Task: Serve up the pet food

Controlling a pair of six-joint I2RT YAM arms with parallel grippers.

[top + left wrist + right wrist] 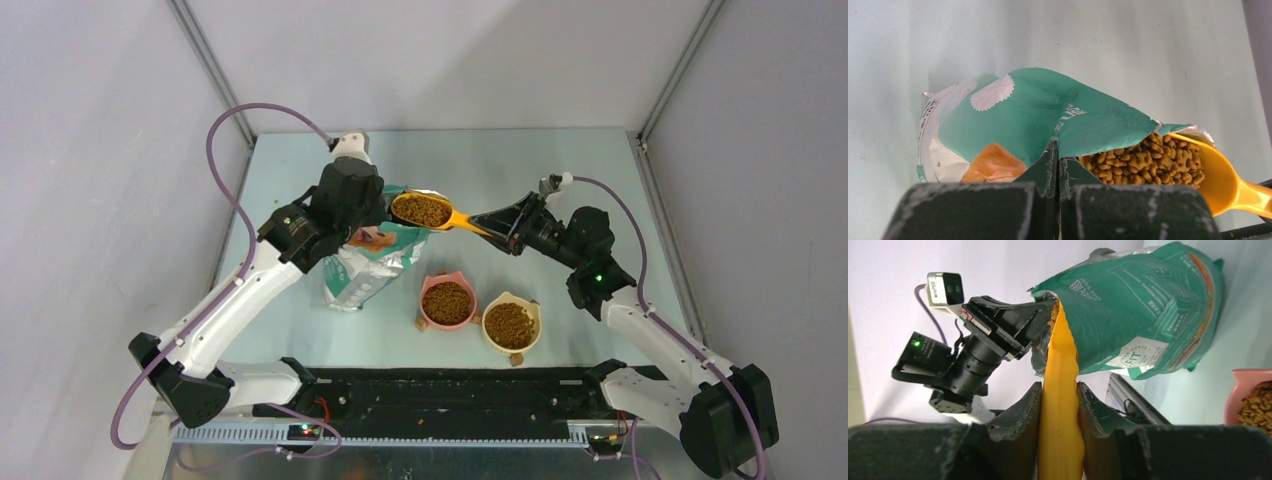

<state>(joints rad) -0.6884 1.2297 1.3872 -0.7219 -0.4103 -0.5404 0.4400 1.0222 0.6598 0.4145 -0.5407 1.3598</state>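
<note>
Right pincer (1058,390) first: we have its two dark fingers closed partway on the flat handle of an orange scoop (447,216), one finger on each face. Our left pincer (1057,165) is pinched fully shut on a fold at the torn rim of the food bag (362,268), which stands on the pale table (560,180). The pet food (1148,161) is heaped in the scoop, at the bag's open mouth. More of it lies in a pink bowl (426,292) and a yellow bowl (537,312), side by side nearer our bases.

We judge spilling the main risk. The heap sits level with the scoop's rim, so a tilt, or a knock against the foil lip, would send loose pellets rolling over the table. Both bowls look well filled, so a whole scoop more could overflow. The bag is held by one thin fold and could slip free or slump.

The bag is crinkled glossy foil, green and white, silver inside. The scoop is smooth hard plastic, deep and rounded. The pellets are small, dry, tan-brown. The bowls are smooth and round, with little ears.
</note>
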